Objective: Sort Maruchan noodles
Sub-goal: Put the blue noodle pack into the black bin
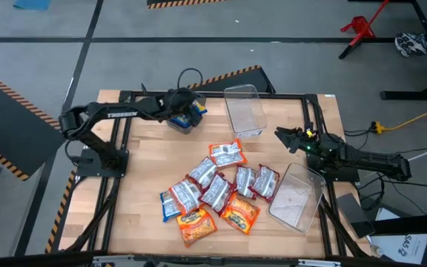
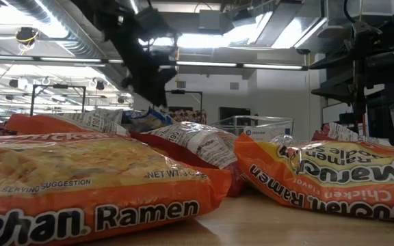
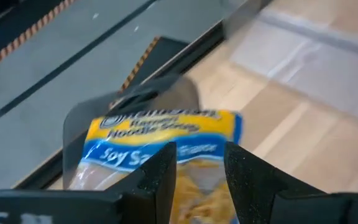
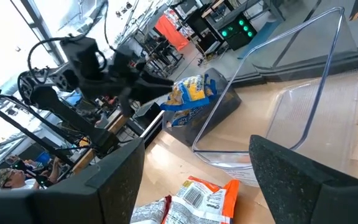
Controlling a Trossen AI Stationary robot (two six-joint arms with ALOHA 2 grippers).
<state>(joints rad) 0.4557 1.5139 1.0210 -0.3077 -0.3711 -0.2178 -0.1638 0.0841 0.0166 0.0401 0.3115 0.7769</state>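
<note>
Left gripper: your left gripper (image 1: 186, 113) sat at the upper centre of the high view, its fingers (image 3: 160, 177) clamped on a blue-and-yellow packet (image 3: 166, 146).
Left wrist view only: you could read "Soy Sauce Flavor" on that packet there, with a dark grey bin (image 3: 129, 106) just behind it; no other view showed the print.
Right wrist view only: you saw the held packet (image 4: 191, 96) hanging above the dark bin (image 4: 210, 115), which looked tilted; whether the packet touched the bin, you could not tell.
Right gripper: your right gripper (image 1: 286, 136) waited at the right of the high view, fingers (image 4: 104, 180) spread wide apart around nothing.
Clear bins: one clear bin (image 1: 245, 110) stood at the upper centre, the other (image 1: 296, 196) lay at the lower right; both held no packets in the high view.
Noodle pile: the remaining packets (image 1: 217, 189) lay loose on the wooden table (image 1: 147, 159) in the lower centre, overlapping between the two clear bins.
Packet looks: red-and-silver ones (image 1: 227, 154) filled the middle, two orange ones (image 1: 196, 225) sat at the lower edge.
Low view only: the orange "Ramen" packet (image 2: 87, 184) filled the lower left, another orange one (image 2: 327, 178) lay upside down at the right.
</note>
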